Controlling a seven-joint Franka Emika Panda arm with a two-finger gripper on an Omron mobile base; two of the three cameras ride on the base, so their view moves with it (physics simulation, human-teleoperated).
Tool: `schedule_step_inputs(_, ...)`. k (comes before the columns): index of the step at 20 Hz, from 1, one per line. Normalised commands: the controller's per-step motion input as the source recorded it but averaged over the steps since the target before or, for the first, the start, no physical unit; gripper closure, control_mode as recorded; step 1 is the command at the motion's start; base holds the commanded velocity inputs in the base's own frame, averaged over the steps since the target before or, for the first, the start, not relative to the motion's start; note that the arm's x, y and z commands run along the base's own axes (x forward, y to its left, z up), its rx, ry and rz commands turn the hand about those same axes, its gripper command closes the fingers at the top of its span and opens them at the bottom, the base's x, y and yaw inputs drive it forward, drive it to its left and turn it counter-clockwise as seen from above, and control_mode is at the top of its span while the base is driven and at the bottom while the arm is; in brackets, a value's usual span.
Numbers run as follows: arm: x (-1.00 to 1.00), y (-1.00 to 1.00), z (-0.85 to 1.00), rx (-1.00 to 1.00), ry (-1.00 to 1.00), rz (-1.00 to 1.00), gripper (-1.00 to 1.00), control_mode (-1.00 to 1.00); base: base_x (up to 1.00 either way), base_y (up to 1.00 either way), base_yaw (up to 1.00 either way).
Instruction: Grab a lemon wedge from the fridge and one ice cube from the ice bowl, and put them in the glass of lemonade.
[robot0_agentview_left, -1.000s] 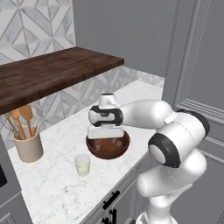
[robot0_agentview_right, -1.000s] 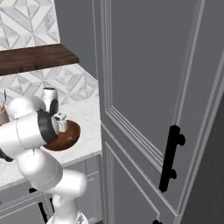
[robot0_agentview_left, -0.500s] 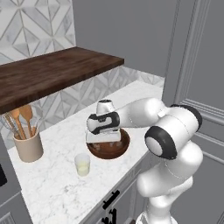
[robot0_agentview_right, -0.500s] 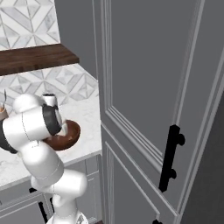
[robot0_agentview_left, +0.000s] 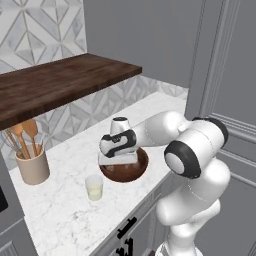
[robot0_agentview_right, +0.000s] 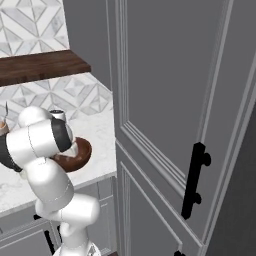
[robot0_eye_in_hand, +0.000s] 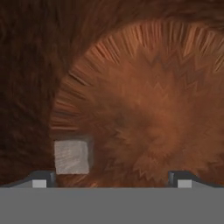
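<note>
The ice bowl (robot0_agentview_left: 131, 172) is a low dark brown bowl on the marble counter. My gripper (robot0_agentview_left: 119, 161) reaches down into it, with the jaws open. In the hand view, the bowl's brown floor (robot0_eye_in_hand: 144, 109) is very close. A pale ice cube (robot0_eye_in_hand: 71, 156) lies on it just inside the left fingertip (robot0_eye_in_hand: 40, 179), and my gripper (robot0_eye_in_hand: 111, 179) stands wide with nothing gripped. The glass of lemonade (robot0_agentview_left: 94, 187) stands left of the bowl towards the counter's front. The bowl (robot0_agentview_right: 76, 154) also shows beside the arm. The fridge and the lemon wedge are out of view.
A beige utensil cup (robot0_agentview_left: 33, 167) with wooden spoons stands at the back left. A dark wooden shelf (robot0_agentview_left: 65, 82) hangs over the counter. Tall grey panelled cabinets (robot0_agentview_right: 165, 110) with a black handle (robot0_agentview_right: 195, 177) rise to the right. The counter's front edge (robot0_agentview_left: 125, 217) is close to the glass.
The hand has come down from just above the ice bowl into it, shifting slightly left. The jaws stayed open. The bowl and the glass have not moved.
</note>
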Motion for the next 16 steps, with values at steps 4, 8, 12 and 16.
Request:
schedule_step_inputs(4, 0.27, -0.09, 0.0, 0.0, -0.1, -0.07, -1.0, -1.0, 0.0, 0.0, 0.0)
schedule_step_inputs(8, -0.23, -0.34, -0.01, 0.0, -0.06, -0.08, -1.0, -1.0, 0.0, 0.0, 0.0)
schedule_step_inputs(12, -0.39, -0.13, -0.01, 0.0, -0.09, 0.0, -1.0, -1.0, 0.0, 0.0, 0.0)
schedule_step_inputs(16, -0.01, 0.08, 0.0, 0.0, -0.13, 0.0, -1.0, -1.0, 0.0, 0.0, 0.0)
